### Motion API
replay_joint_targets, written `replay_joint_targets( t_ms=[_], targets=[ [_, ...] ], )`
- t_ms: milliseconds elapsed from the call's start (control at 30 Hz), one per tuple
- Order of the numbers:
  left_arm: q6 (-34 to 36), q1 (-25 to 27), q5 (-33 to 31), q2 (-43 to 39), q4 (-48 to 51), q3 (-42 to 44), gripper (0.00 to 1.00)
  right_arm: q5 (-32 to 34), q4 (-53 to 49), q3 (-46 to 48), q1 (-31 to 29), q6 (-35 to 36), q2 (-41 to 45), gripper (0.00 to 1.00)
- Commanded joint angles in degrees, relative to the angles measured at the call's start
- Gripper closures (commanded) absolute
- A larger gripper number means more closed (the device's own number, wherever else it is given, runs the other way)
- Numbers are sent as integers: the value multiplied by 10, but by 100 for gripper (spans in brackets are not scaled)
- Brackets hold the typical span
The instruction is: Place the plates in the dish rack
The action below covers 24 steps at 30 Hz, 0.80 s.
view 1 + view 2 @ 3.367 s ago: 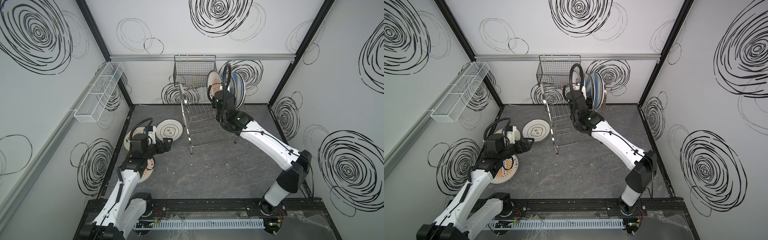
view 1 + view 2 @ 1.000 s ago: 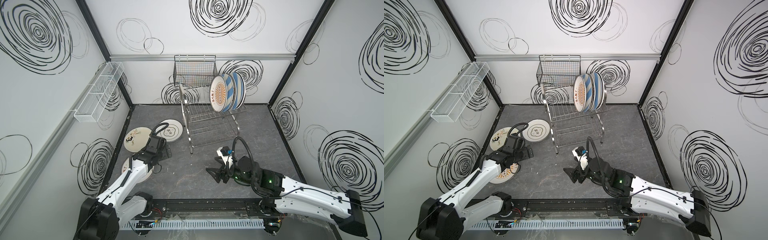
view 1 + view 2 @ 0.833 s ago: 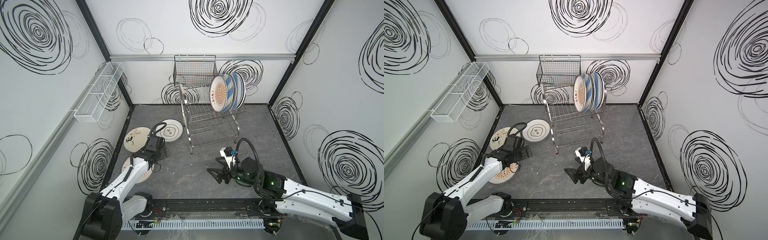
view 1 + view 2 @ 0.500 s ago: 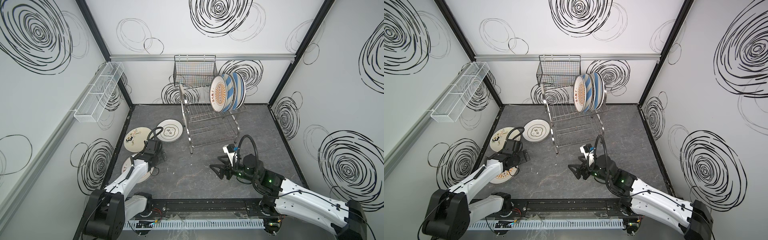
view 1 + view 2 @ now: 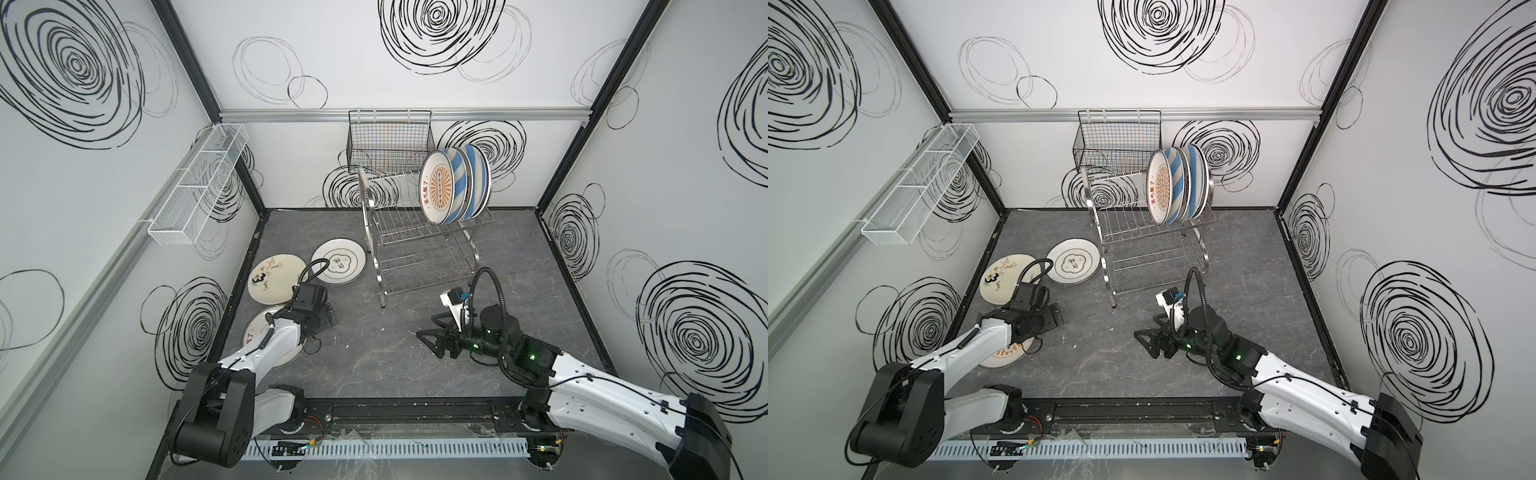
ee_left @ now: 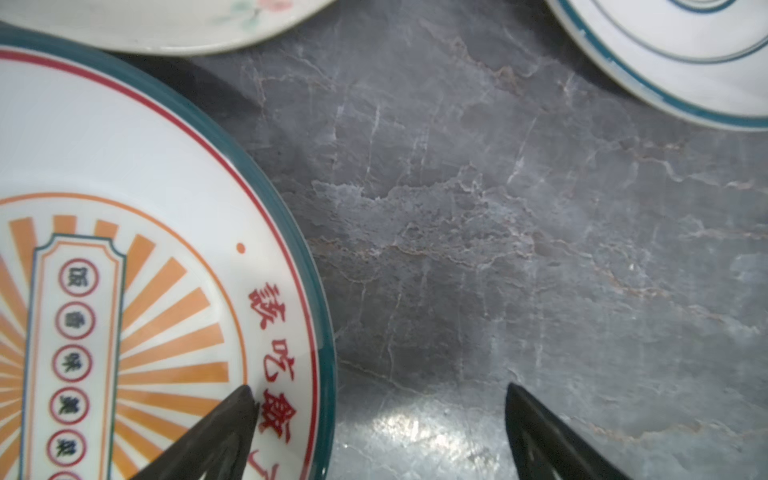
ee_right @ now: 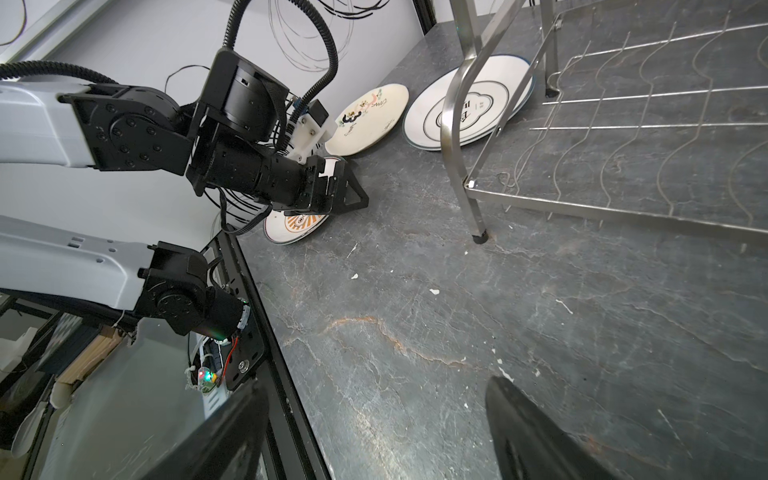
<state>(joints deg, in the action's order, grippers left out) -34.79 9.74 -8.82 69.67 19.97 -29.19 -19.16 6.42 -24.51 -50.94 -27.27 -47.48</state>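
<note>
Left wrist view showed the sunburst plate (image 6: pixel 145 187) lying flat on the bench (image 6: pixel 519 228), with its green rim (image 6: pixel 322 324) passing between the left jaws. One tip was over the printed face beside the red characters (image 6: pixel 274 365), and the other was over bare bench outside the rim. These jaws stood wide and held nothing; I could not tell if the inner tip touched the glaze. Beyond the tips and apart from them lay a cream plate (image 6: pixel 166 16) and a green-rimmed white plate (image 6: pixel 685 54), both flat too. The right wrist view showed the right jaws also wide and empty, with only bare bench between them. The dish rack (image 7: pixel 449 112) stood near them, off to one side. In a top view several plates (image 5: pixel 457 187) stood on edge in the upper tier of the rack, well apart from both jaws. I judged the sunburst plate to be glazed ceramic: stiff, rather heavy for such thin tips, slippery and easy to chip. The best place to hold seemed to be the rim, with one tip above and one below, so the outer tip would first need to go under the edge. A shallow hold could let the plate swing or slide out.
</note>
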Motion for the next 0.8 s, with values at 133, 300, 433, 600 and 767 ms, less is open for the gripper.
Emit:
replay_joint_targets(
  t_ms=[133, 300, 433, 600, 767],
  targets=[
    [-50, 48, 29, -12, -31, 27, 4, -13, 32, 3, 10, -7, -6, 13],
    [-86, 102, 55, -22, -43, 29, 4, -23, 29, 0, 18, -10, -24, 13],
    [-110, 155, 55, -24, -46, 22, 4, -22, 37, 9, 20, -22, -28, 13],
    [-143, 206, 74, -19, -67, 11, 4, -20, 28, 16, 29, -27, -23, 12],
    [-168, 275, 58, -9, -70, -12, 4, -29, -50, -19, 59, -22, -31, 11]
  ],
)
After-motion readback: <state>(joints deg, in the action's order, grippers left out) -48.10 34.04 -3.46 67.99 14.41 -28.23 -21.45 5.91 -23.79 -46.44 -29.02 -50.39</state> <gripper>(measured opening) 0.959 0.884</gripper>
